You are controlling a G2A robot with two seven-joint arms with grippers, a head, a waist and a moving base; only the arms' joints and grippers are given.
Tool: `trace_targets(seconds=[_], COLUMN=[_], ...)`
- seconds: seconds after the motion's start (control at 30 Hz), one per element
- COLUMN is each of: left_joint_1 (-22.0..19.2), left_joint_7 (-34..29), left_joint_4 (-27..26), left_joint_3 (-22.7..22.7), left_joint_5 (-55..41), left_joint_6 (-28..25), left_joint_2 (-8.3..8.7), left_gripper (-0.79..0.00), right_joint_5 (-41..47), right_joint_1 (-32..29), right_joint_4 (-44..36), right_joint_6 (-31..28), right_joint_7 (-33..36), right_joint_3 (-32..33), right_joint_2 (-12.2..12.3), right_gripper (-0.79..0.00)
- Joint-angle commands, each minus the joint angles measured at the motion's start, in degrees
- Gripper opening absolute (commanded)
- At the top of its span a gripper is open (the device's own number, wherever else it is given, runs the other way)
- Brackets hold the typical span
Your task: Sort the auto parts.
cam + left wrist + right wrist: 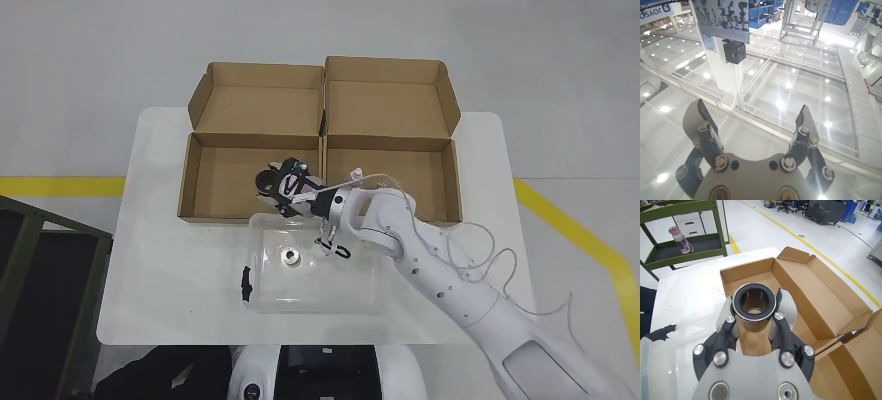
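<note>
My right gripper (754, 306) is shut on a dark cylindrical bearing sleeve (754, 308), hollow with a black rim and ball rows inside. It hangs over the left cardboard box (810, 291). In the top view the gripper (280, 183) and the sleeve (271, 181) sit above the left box (215, 180), near its right end. A small silver ring part (291, 258) lies in the clear plastic tray (360, 295) at the table's front. My left gripper (753, 115) is open, points up at the ceiling and holds nothing.
A second open cardboard box (395, 170) stands right of the first, both with lids folded back. A black piece (246, 284) is at the tray's left edge. A green shelf cart (677, 247) with a pink bottle (680, 242) stands off the table's left side.
</note>
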Motion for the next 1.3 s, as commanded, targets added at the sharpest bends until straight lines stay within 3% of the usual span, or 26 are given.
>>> trace_targets(seconds=[0.0,0.5,0.97,1.2,1.27], left_joint_1=[0.0,0.0,0.0,0.0,0.0], left_joint_7=[0.0,0.0,0.0,0.0,0.0], left_joint_4=[0.0,0.0,0.0,0.0,0.0], left_joint_3=[0.0,0.0,0.0,0.0,0.0], left_joint_5=[0.0,0.0,0.0,0.0,0.0], left_joint_6=[0.0,0.0,0.0,0.0,0.0], left_joint_2=[0.00,0.00,0.00,0.00,0.00], left_gripper=[0.000,0.000,0.000,0.000,0.000], right_joint_5=[0.4,0.6,-0.1,-1.0,-1.2], right_joint_1=[1.5,8.1,10.8,11.1,11.1], right_joint_4=[2.8,17.1,24.9,26.9,27.3], right_joint_6=[-0.1,2.2,3.3,3.3,3.2], right_joint_7=[-0.6,-1.8,0.3,1.2,1.3], right_joint_3=[-1.3,-6.9,-8.3,-8.2,-8.2], right_joint_2=[-0.9,-6.9,-10.6,-11.6,-11.9], right_gripper=[-0.785,-0.785,-0.785,-0.526,-0.505])
